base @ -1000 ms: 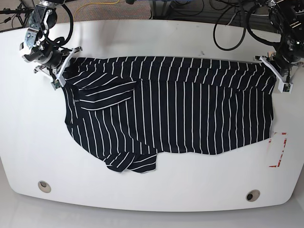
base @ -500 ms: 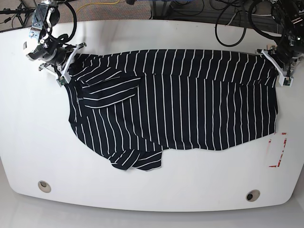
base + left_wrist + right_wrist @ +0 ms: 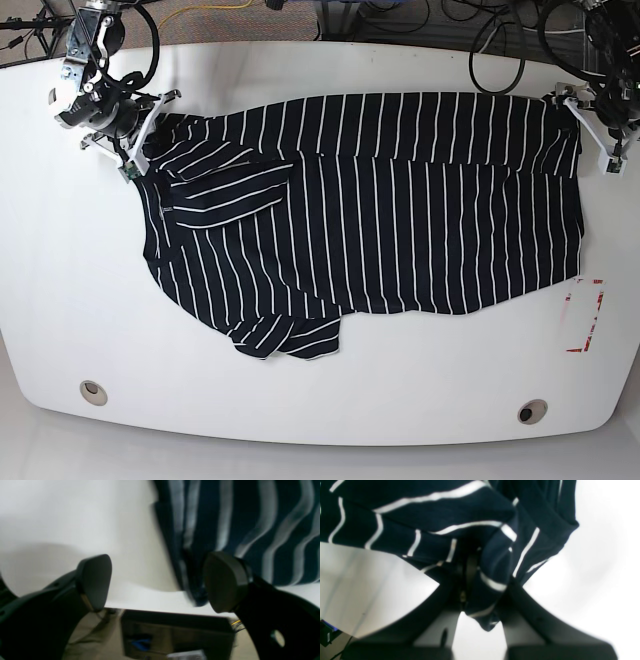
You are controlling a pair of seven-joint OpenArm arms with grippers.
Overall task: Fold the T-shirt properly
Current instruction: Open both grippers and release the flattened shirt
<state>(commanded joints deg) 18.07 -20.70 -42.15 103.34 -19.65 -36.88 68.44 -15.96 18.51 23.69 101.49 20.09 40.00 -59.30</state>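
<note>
Your T-shirt (image 3: 370,205) lies spread across the far half of the white table (image 3: 330,400) — dark navy with thin white stripes, one sleeve folded over near the collar, the near hem rumpled. The right gripper (image 3: 480,580) is clamped on a bunched corner, while the left gripper (image 3: 157,582) stands wide, the hem just beside one pad. Bare table lies in front — the left wrist view is blurred.

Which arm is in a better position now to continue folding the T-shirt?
Probably the right: the right gripper is shut on the T-shirt corner. The left gripper is open beside the cloth edge.
</note>
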